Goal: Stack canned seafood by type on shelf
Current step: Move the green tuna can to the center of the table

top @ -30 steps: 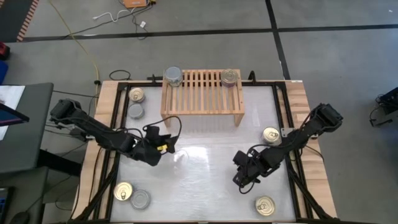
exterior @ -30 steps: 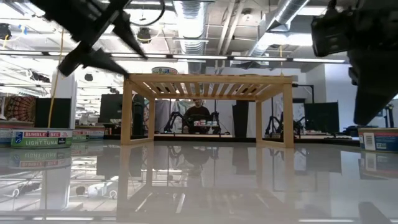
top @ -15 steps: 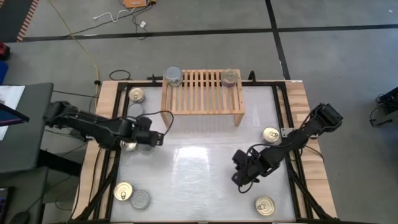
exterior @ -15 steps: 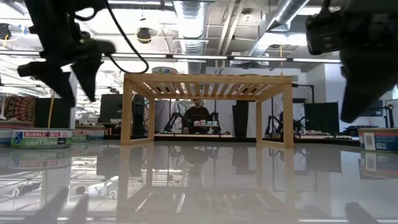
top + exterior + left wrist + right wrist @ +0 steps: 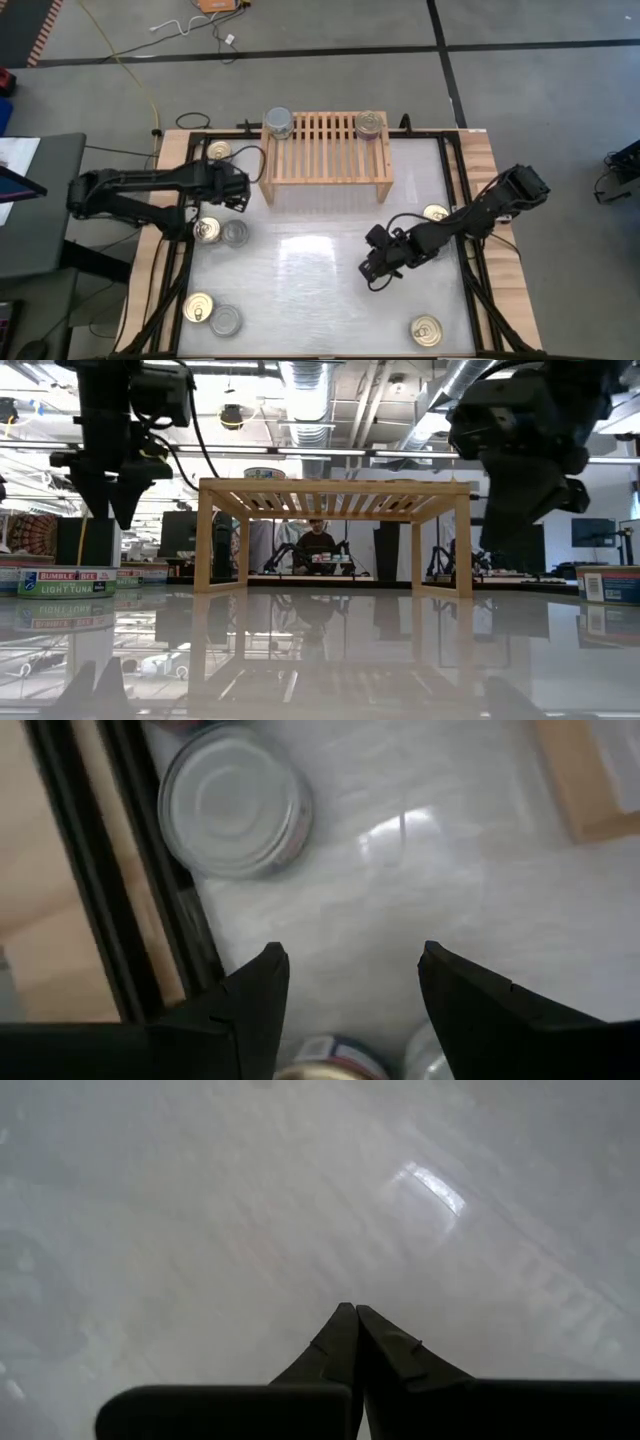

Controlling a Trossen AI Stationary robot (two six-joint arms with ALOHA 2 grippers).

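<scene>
1. Shelf (image 5: 325, 150): it carries one silver tin (image 5: 279, 123) at its left end and one gold tin (image 5: 369, 124) at its right end, so sorting looks barely begun.
2. Loose tins: roughly eight remain on the table (image 5: 320, 270), e.g. a pair (image 5: 222, 232) by my left arm.
3. My left gripper (image 5: 238, 190) hangs spread and empty above the table's left side, near the shelf's left leg.
4. My right gripper (image 5: 372, 275) is pressed together, empty, mid-table.
5. Writing: a tin label (image 5: 68, 582) reads "BUMBLE BEE LIGHT TUNA".

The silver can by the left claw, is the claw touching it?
Apart. The left wrist view shows bare table between the open left gripper and the silver can.
</scene>
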